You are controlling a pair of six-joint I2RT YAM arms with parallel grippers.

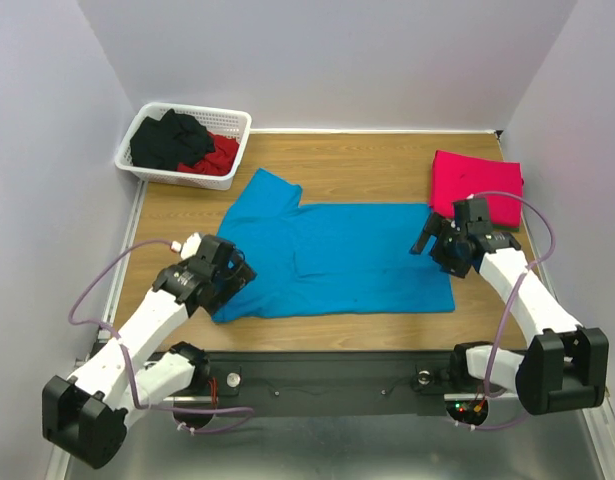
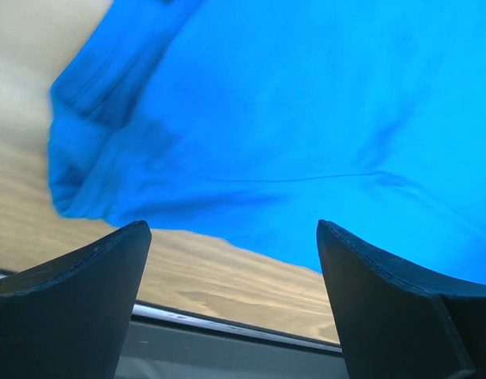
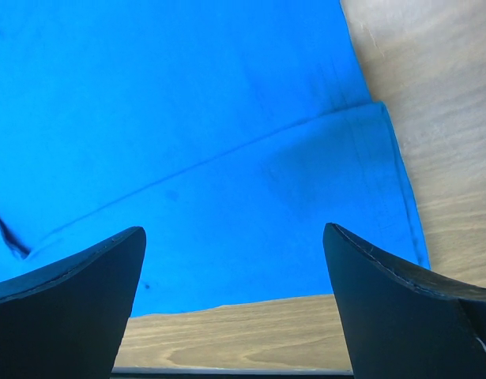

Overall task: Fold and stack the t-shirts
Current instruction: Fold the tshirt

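Left end effector (image 2: pixel 233 230), right end effector (image 3: pixel 235 232): spread wide, nothing gripped. Turquoise t-shirt (image 1: pixel 337 258): laid out, folding unfinished. Pinkish-red t-shirt (image 1: pixel 477 183): folded, set aside.

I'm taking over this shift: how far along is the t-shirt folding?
Done: the pinkish-red t-shirt sits folded in a compact square at far right. In hand: the blue t-shirt lies spread in the middle, with the left fingers and right fingers open above its ends, gripping nothing. Left: fold the blue one and stack it on the red; more clothes wait in the white basket.
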